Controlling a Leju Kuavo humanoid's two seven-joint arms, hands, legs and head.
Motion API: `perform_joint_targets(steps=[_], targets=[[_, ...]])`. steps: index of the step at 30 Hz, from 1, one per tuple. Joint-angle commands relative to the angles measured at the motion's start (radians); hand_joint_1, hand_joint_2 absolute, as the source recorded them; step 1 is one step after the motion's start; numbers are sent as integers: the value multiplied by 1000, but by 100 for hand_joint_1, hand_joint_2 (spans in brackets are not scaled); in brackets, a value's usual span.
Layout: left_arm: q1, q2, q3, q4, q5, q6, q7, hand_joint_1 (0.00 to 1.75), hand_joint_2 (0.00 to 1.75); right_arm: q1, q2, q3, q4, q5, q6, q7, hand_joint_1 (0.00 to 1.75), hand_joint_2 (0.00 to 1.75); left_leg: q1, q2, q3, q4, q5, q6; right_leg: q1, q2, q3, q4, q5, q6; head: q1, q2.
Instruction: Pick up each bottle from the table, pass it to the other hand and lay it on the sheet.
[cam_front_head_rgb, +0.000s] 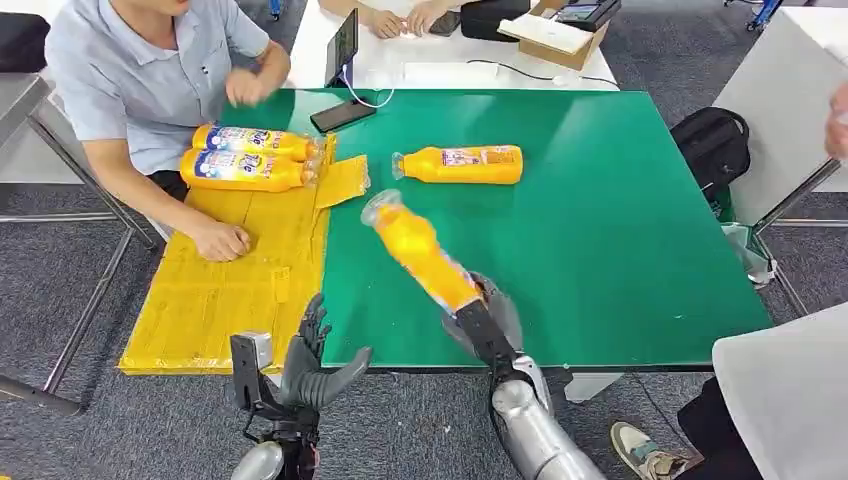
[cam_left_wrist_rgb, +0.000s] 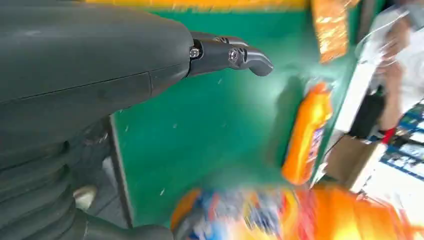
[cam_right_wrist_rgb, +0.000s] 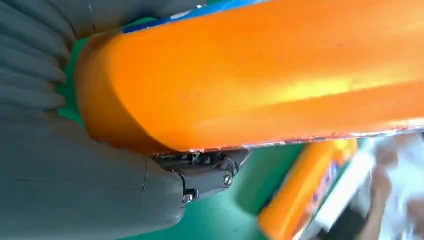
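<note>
The bottle (cam_front_head_rgb: 420, 252) in my right hand (cam_front_head_rgb: 484, 322) looks like glossy orange plastic with a clear cap. Beneath it, the green table (cam_front_head_rgb: 600, 220) is smooth, faintly shiny. Beyond my left hand (cam_front_head_rgb: 318, 362), the yellow sheet (cam_front_head_rgb: 240, 280) looks ribbed, matt.

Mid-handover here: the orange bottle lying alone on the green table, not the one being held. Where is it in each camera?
Head view: the lone bottle lies at upper centre on the green table, cap toward the yellow sheet.
Left wrist view: it is right of centre, blurred, beyond the held bottle.
Right wrist view: it is at the lower right, under the held bottle.
Shared landmark: the green table.
</note>
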Motion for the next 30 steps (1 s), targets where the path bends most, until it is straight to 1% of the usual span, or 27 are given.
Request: perform_joint_targets(steps=[1,2,3,4,5,6,10,11,12,13,14,15,17,18,19,20,21,22,25,26,27,28,29,30], targets=[[16,42,-49,-106,-76,21,-133,0,175,82,-20,253,-228,-42,39,27,169,175,0,2,0,0,-1,-1,0,1,-1,0,-1,-1,0,0],[17,46,-56,-115,-85,21,-138,0,175,82,-17,267,-220,-40,47,27,169,175,0,3,1,0,-3,-1,1,1,1,0,-2,-2,0,0],[17,50,-65,-120,-111,28,-143,0,175,80,-20,314,-207,-32,69,27,171,175,0,4,1,0,-2,-1,1,2,0,0,-1,-2,0,0],[17,49,-65,-120,-111,28,-143,0,175,81,-17,318,-207,-29,66,27,171,175,0,4,2,0,-3,-2,1,1,1,0,-2,-2,0,0],[15,48,-67,-115,-113,28,-141,0,175,85,-11,339,-205,-18,65,25,171,175,0,3,0,0,-2,-1,0,0,-1,-1,-1,-2,0,0],[10,47,-70,-102,-109,19,-128,0,175,89,-10,372,-210,-11,78,20,173,175,0,2,2,-1,-3,-2,1,0,1,-1,-2,-3,0,0],[-11,36,-73,-50,-79,-15,-84,0,175,110,-5,482,-269,27,75,12,171,175,0,2,-1,-1,-1,-1,0,1,-2,-1,-1,-1,0,0],[-13,34,-73,-46,-71,-21,-81,0,175,111,-7,499,-280,31,77,11,173,175,0,3,1,0,-2,-2,1,1,-1,0,-2,-2,0,0],[-17,35,-78,-45,-66,-29,-80,0,175,110,-15,533,-295,44,72,11,175,175,0,3,-1,0,-2,-1,1,1,-2,-1,-1,-2,0,0],[-17,36,-80,-47,-65,-31,-80,0,175,108,-17,548,-297,52,68,12,173,175,0,2,0,0,-2,-1,0,0,-2,-1,-1,-2,0,0],[-17,36,-80,-47,-65,-31,-80,0,175,108,-17,548,-297,52,68,12,175,175,0,2,-2,0,-1,-1,0,0,-3,0,-1,-1,0,0],[-17,37,-85,-58,-65,-32,-79,0,175,105,-16,568,-293,67,53,17,175,175,0,2,0,0,-2,-1,1,0,-1,0,-2,-2,0,0],[-16,38,-85,-60,-64,-33,-79,0,175,104,-17,575,-292,72,50,17,175,175,0,1,-2,0,-1,-1,0,0,-3,-1,-1,-1,0,0],[-14,35,-81,-69,-30,-50,-54,0,175,105,-11,577,-288,75,27,18,175,175,0,2,0,-1,-2,-1,1,0,-1,-1,-1,-2,0,0],[-11,30,-72,-77,-3,-49,-43,0,175,100,-11,585,-282,68,24,19,173,175,0,2,-2,-1,-1,-1,0,0,-3,-1,-1,-1,0,0],[-13,31,-72,-81,-1,-50,-42,0,175,98,-12,586,-280,68,23,19,175,175,0,2,1,-1,-2,-1,1,-1,0,-1,-2,-2,0,0],[-11,33,-68,-95,88,-106,4,0,175,83,-14,603,-255,82,5,36,175,175,0,1,0,-1,-2,-1,1,-1,-1,-1,-1,-2,0,0],[-12,35,-69,-98,90,-107,4,0,175,80,-13,605,-248,79,6,39,175,175,0,1,-3,0,-1,-1,0,0,-4,-1,0,-1,0,0],[-12,37,-64,-115,82,-75,-24,0,175,67,-14,621,-210,69,3,24,175,175,0,2,1,-1,-2,-2,1,0,0,-1,-1,-2,0,0],[-12,37,-64,-115,82,-75,-24,7,175,67,-14,621,-210,69,3,24,173,175,0,2,-1,-1,-1,-1,0,0,-2,-1,-1,-2,0,0],[-10,27,-38,-120,93,-45,-28,155,175,69,-16,638,-197,90,-2,30,161,175,0,2,0,-1,-2,-2,1,0,-1,-1,-1,-2,0,0],[-11,27,-32,-119,99,-37,-24,175,175,69,-20,649,-190,113,-20,34,131,175,0,2,0,-1,-1,-1,0,0,-1,-1,-1,-2,0,0],[-14,28,-27,-117,103,-31,-21,175,175,71,-21,655,-183,124,-31,36,122,175,0,1,-1,-1,-1,-1,1,0,-2,-1,-1,-2,0,0],[-14,27,-19,-116,110,-25,-18,175,175,72,-20,659,-174,127,-37,38,0,175,0,2,0,-1,-2,-1,1,-1,0,-1,-1,-2,0,0]])
